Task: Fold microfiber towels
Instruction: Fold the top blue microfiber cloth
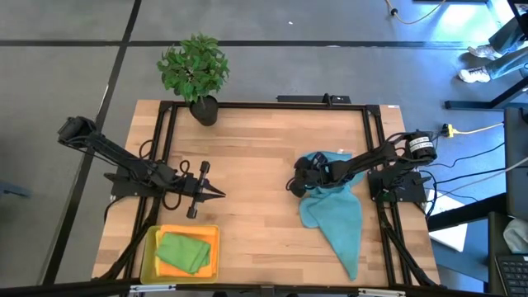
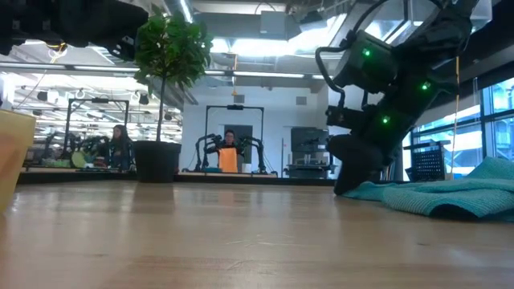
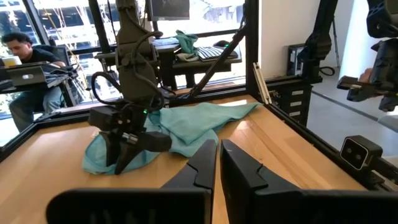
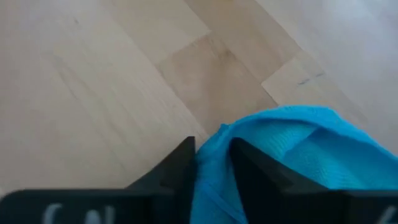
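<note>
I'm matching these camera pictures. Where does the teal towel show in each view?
High view: teal towel, right of centre under the right gripper.
Low view: right edge.
Left wrist view: centre-left.
Right wrist view: bottom right, between the fingers.
Shared landmark: the right gripper.

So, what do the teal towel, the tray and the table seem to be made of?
Teal towel: soft cloth, probably microfiber; it lies in limp folds with a matte, fine-textured face.
Tray: likely rigid plastic; smooth yellow walls holding their shape.
Table: wood, lightly finished; pale planks with visible joints.
</note>
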{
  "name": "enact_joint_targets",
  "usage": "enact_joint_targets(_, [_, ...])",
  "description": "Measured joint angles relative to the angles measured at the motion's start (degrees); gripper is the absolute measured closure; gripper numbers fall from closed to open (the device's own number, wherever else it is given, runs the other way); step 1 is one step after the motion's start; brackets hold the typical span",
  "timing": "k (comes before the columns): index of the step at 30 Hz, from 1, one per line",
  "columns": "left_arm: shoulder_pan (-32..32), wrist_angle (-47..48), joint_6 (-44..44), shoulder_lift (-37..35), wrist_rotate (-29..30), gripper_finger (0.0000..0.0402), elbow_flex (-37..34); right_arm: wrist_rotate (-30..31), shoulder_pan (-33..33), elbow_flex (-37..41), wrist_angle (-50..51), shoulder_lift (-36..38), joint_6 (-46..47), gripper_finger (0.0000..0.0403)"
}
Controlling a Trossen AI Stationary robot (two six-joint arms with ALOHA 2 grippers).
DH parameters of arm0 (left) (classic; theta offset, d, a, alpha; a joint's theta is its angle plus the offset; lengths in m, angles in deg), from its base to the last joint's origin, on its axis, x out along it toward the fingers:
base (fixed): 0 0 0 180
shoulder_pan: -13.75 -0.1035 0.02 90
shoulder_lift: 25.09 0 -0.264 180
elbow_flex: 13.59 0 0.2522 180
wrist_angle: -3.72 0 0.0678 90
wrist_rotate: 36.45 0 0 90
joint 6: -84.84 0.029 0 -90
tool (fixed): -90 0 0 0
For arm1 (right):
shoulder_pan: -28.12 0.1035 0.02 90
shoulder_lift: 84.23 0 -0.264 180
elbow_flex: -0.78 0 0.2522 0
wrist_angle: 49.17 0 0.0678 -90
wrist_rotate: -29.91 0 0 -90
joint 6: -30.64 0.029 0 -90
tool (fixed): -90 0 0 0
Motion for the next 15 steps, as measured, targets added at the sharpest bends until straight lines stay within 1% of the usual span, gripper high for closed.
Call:
enact_joint_targets(4, [0.0,0.0,0.0,0.0,0.0,0.0388,0.0,-1.4,0.0,0.0,0.2,0.4,-1.1,0.0343])
enact_joint_targets(9, [0.0,0.1,0.0,0.0,0.3,0.0388,0.0,-2.9,0.0,-0.7,0.5,2.9,-3.5,0.0387])
enact_joint_targets(12, [0.0,0.2,0.0,0.0,1.1,0.0388,0.0,-4.0,0.0,-2.2,0.4,4.8,-5.9,0.0395])
enact_joint_targets(15, [-0.1,0.4,0.0,0.0,1.9,0.0388,0.0,-4.6,0.0,-4.1,-0.2,6.5,-7.4,0.0385])
